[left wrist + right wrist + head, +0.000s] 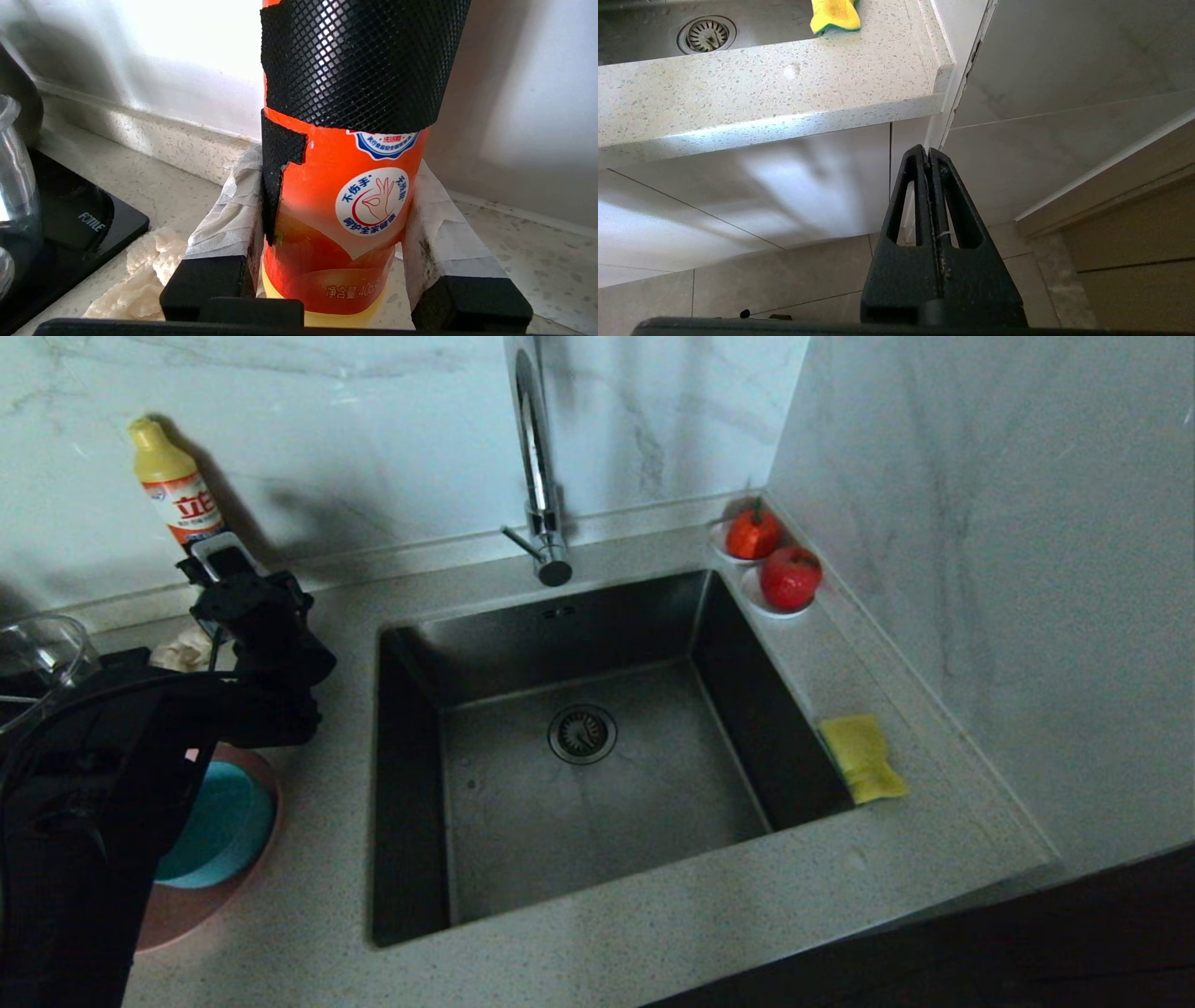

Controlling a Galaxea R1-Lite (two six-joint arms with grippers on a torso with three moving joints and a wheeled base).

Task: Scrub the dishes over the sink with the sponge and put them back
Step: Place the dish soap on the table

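Head view: the deep square stainless-steel sink (pixel 597 747) sits mid-counter; the yellow rectangular sponge (pixel 864 758) lies on the counter at its right rim. At the counter's left edge, a teal-blue round bowl (pixel 219 826) rests on a wide pink plate (pixel 187 910), partly behind the left arm.

Left wrist view: the left gripper (pixel 334 224) has its padded fingers against both sides of an orange detergent bottle (pixel 345 210) near the back wall.

Right wrist view: the right gripper (pixel 928 156) hangs below the counter edge, fingers pressed together, empty.
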